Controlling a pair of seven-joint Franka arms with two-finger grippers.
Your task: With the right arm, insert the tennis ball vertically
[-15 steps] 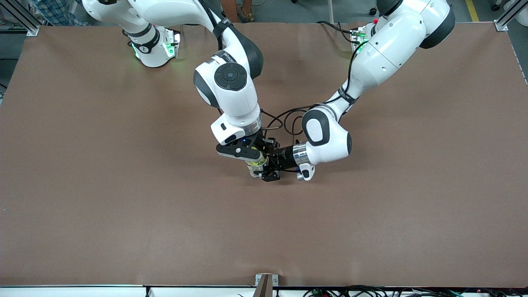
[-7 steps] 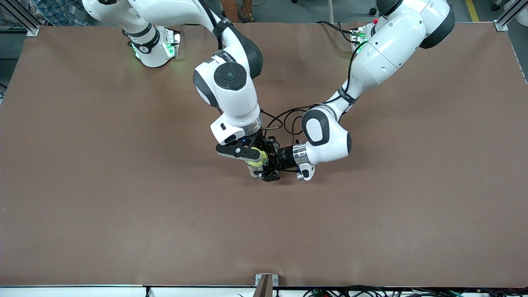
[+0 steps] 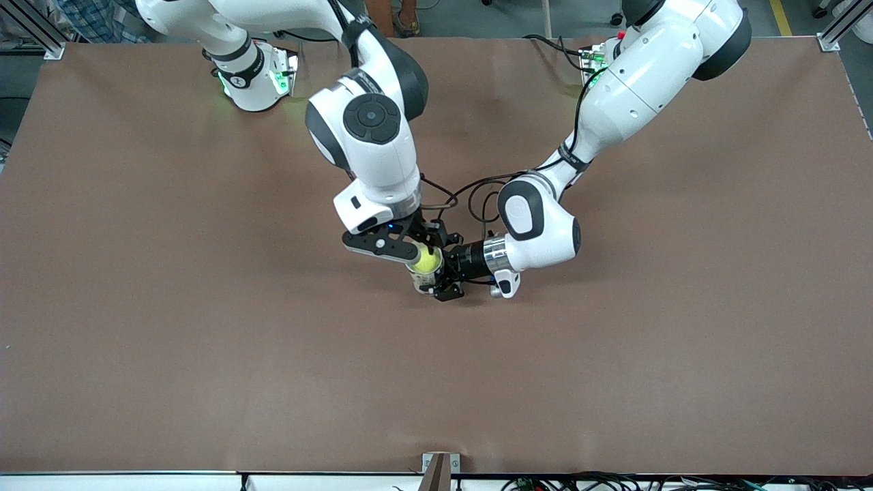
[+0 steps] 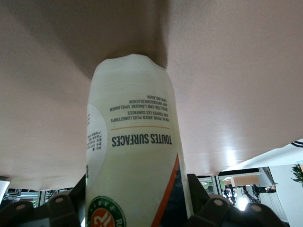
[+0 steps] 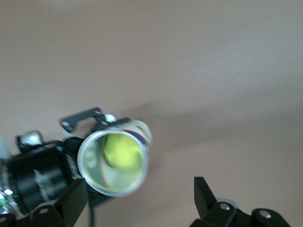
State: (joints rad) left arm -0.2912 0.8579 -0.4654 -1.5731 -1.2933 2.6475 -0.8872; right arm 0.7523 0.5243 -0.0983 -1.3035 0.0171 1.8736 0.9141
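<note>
A white tennis ball can (image 3: 427,276) stands upright on the brown table (image 3: 204,341), mouth up. The yellow-green tennis ball (image 3: 426,260) sits inside its open top, seen down through the rim in the right wrist view as ball (image 5: 122,151) in can (image 5: 97,177). My left gripper (image 3: 432,274) reaches in slanting down from the side and its fingers lie against the can's sides, as gripper (image 4: 137,210) round can (image 4: 135,142). My right gripper (image 3: 390,251) hangs above the can, a little off toward the right arm's end, open and holding nothing; in its own view the can's open top is beside one finger.
Loose black cables (image 3: 470,194) loop between the two wrists. The left arm's white forearm (image 3: 539,232) lies low over the table beside the can. Bare brown table surrounds the can on the front camera's side.
My right gripper opened, left the ball in the can and rose off it, shifting toward the right arm's base. The can and left arm stayed put.
</note>
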